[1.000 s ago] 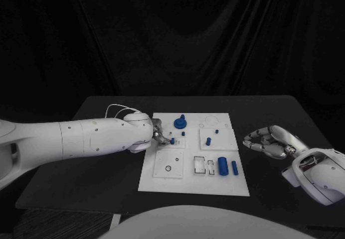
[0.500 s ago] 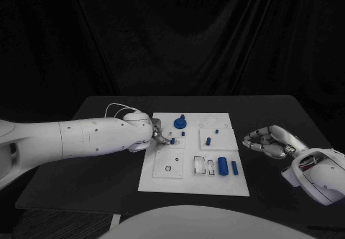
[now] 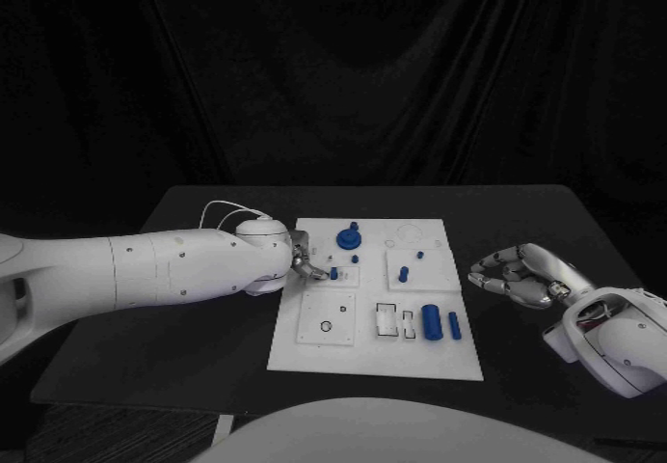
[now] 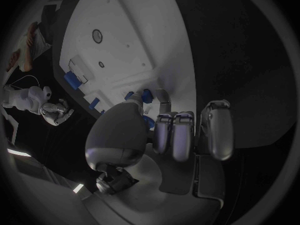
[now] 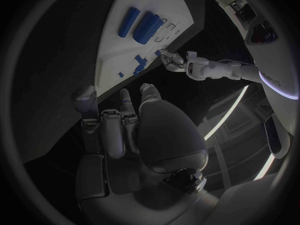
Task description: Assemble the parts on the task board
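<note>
The left arm [image 3: 139, 275] comes in from the left side of the black table [image 3: 181, 357] and ends at the left edge of the white board [image 3: 375, 362]. Its left hand [image 3: 307, 266] sits over the board's upper left part, with its fingertips [image 3: 323, 274] down at a small blue peg [image 3: 333, 273] that stands there. In the left wrist view the fingers [image 4: 181, 135] lie side by side, close together, reaching toward blue pieces [image 4: 145, 96] at the board's edge (whether they actually pinch the peg cannot be told, since the palm hides the contact).

Further along the board, a blue knob [image 3: 349, 236] with a round base stands near the top. Below it is another tiny blue peg [image 3: 355, 258], and to its right a faint ring outline [image 3: 411, 232]. A short blue pin [image 3: 403, 274] stands upright in the right-hand panel. In the lower row come a square with a small dark ring [image 3: 327, 327], then a pair of rectangular slots [image 3: 395, 321], then a thick blue cylinder [image 3: 431, 321] lying flat with a thinner blue rod [image 3: 453, 325] just beside it.

No writing can be read on the board or the parts.

Off the board's right edge, above the bare table, the right hand [image 3: 521, 275] hangs with its fingers curled loosely inward, holding nothing.
</note>
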